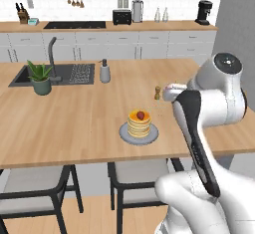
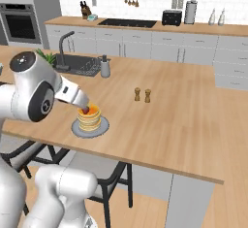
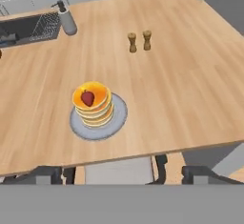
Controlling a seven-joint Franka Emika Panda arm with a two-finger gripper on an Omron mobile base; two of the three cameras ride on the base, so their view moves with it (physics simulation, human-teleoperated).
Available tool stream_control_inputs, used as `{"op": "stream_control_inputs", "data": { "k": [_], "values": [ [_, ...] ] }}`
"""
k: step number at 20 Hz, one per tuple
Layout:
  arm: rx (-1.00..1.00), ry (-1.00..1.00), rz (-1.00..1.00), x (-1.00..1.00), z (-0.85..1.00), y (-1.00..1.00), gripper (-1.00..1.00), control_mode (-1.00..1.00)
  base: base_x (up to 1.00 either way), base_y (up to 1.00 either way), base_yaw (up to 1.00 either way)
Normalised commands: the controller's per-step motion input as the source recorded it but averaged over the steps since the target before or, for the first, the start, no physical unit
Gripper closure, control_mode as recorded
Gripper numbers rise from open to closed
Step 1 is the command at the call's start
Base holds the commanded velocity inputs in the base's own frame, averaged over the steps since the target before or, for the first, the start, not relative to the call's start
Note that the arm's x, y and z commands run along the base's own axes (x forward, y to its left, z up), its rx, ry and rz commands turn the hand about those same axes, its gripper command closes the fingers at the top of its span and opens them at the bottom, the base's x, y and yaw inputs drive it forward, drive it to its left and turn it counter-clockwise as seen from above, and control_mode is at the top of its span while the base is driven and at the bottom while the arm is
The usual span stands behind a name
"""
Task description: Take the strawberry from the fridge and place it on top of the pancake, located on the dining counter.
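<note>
The strawberry (image 3: 87, 97) lies on the orange top of the pancake (image 3: 94, 107) stack, which stands on a round grey plate (image 3: 117, 119) near the front edge of the light-wood dining counter (image 3: 181, 89). The berry (image 1: 141, 115) also shows red on the stack (image 1: 139, 124) in the left base view, and at the arm's tip (image 2: 86, 109) in the right base view. My gripper (image 3: 125, 174) hangs back above the counter's front edge, clear of the stack. Its fingertips (image 3: 47, 174) stand wide apart with nothing between them. The fridge is out of view.
Salt and pepper shakers (image 3: 139, 41) stand behind the plate. A soap dispenser (image 3: 67, 21), sink (image 1: 55, 73) and potted plant (image 1: 41, 77) sit at the counter's far left. Stools (image 1: 139, 175) are tucked under the front edge. My arm (image 1: 209, 103) rises right of the plate.
</note>
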Motion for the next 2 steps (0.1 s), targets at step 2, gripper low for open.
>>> {"op": "stream_control_inputs", "data": {
  "k": [2],
  "values": [
    [0.0,-0.03,-0.04,-0.92,0.5,-0.05,-1.0,-1.0,0.0,0.0,0.0]
  ]
}}
